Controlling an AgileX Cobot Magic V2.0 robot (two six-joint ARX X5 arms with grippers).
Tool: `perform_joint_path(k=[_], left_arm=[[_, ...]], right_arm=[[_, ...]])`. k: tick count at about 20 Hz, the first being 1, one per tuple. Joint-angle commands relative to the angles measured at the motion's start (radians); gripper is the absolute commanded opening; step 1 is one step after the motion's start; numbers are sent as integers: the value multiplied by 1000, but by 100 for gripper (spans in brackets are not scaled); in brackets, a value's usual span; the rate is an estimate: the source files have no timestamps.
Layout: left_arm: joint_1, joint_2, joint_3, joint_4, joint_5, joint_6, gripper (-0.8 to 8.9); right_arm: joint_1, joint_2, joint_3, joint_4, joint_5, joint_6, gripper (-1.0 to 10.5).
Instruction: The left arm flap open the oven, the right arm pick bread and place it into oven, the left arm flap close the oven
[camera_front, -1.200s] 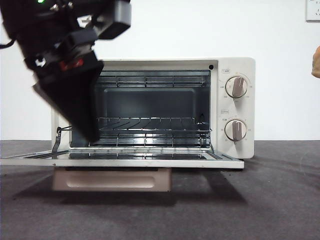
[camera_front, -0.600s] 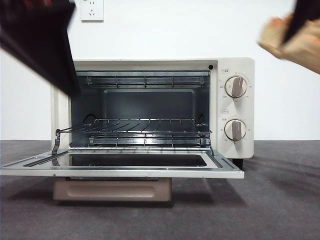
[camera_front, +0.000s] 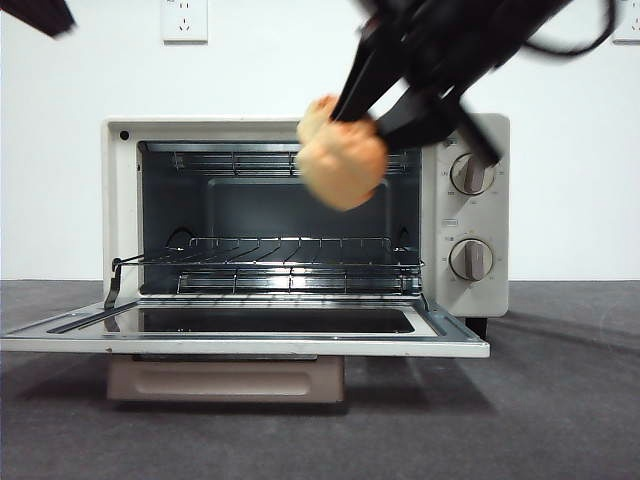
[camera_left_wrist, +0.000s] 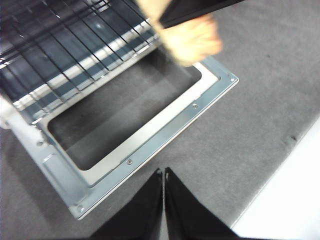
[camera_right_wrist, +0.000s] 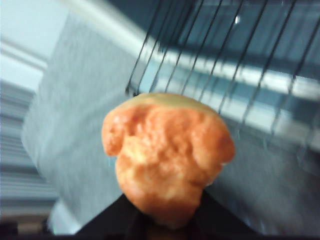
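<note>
My right gripper is clenched on the bread, coming in from the upper right of the front view, blurred. In its wrist view the loaf fills the middle, pinched between the two black jaws at its lower end. I see the bread hanging in the air in front of the upper right part of the oven mouth, clear of the wire rack below it and overlapping the top edge of the opening.

The oven door lies flapped down flat, its metal frame reaching toward me over the tabletop. The cavity behind the bread is open and wide, with the rack running across it and a second rack near the roof. The two knobs sit just right of the gripper's arm, which crosses in front of the upper one.

My left gripper hovers above the door's outer edge, jaws pressed together and holding nothing. From there I see the bread over the door's inner end, beside the rack. In the front view only a black tip shows at the top left corner, well apart from the oven.
</note>
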Motion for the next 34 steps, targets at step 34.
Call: perform_joint_path(k=[34], left_arm=[[-3,-246,3,-187,-2,-55,10]], right_arm=[[165,277,18,386,683,396,37]])
